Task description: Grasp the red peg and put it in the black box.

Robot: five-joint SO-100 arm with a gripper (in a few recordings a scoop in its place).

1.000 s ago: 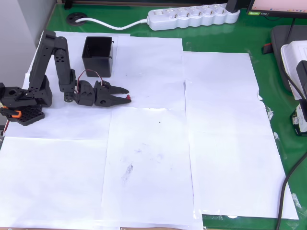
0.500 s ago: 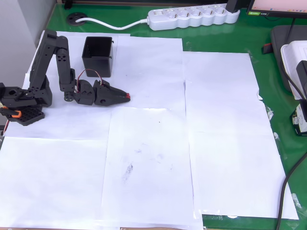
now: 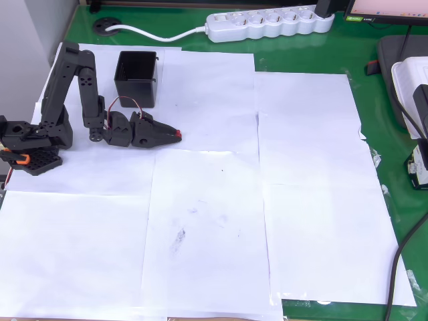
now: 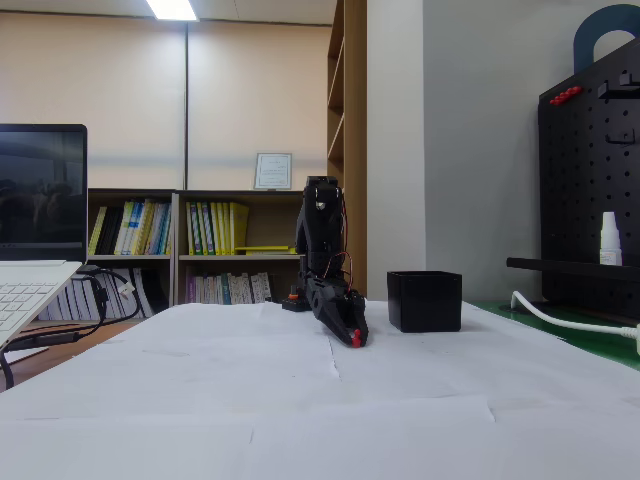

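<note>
Currently the black arm's gripper (image 3: 175, 134) lies low over the white paper near the table's far left corner, its fingers closed narrowly on the red peg (image 3: 179, 135), which shows as a small red spot at their tips. Just beyond it, nearer the far edge, the black box (image 3: 137, 77) stands open. Judging by this, the grasp is made; lifting and dropping the peg into the box remain. The peg's shape is mostly hidden by the fingers.

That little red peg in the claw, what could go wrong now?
The red peg is pinched only at the very tip of the gripper, so it might slip out when lifted. The black box is small and sits close beside the arm, so a swing could bump its wall or drop the peg outside it.
</note>
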